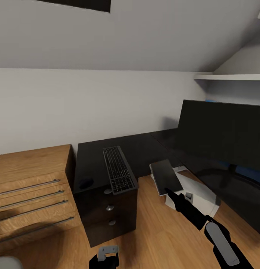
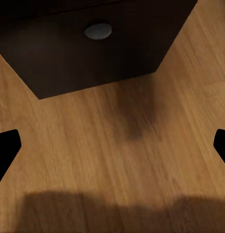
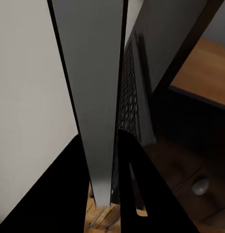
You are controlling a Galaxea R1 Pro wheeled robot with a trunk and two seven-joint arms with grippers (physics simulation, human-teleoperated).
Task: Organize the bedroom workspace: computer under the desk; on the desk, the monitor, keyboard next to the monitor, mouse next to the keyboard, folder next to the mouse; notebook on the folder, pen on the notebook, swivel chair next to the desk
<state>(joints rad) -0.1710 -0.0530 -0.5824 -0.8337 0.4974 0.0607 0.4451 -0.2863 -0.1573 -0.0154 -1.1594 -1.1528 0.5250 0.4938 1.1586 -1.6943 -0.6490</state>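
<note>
Notebook first: the thin flat grey rectangular notebook (image 1: 166, 177) is gripped at its near edge by the right hand (image 1: 170, 191), a little right of the frame centre in the head view. It hangs above the wood floor (image 1: 159, 231), in front of the light grey boxy computer tower (image 1: 193, 194), which stands on the floor under the black L-shaped tabletop (image 1: 144, 145). In the right wrist view the grey notebook (image 3: 93, 97) runs as a narrow band up the picture, and the two black fingers (image 3: 69, 184) are pressed on both of its faces, so this hand is clenched on it. I judge it is held by the edge so that it can later be laid flat on the folder.

The flat keyboard with black keys in a silver-grey frame (image 1: 118, 169) lies on the tabletop left of centre, and its near end comes out a little over the drawer front. The small black oval mouse (image 1: 85, 183) is just beside it, nearer the left edge. The large wide black monitor (image 1: 223, 138) stands at the right of the frame on the other wing of the tabletop, well apart from the keyboard.

The left hand (image 1: 106, 257) is low at the bottom of the frame. In the left wrist view its fingertips (image 2: 7, 145) are wide apart over the floor, with nothing between them, near a black drawer with a round silver knob (image 2: 98, 30). It seems to wait there unused.
</note>
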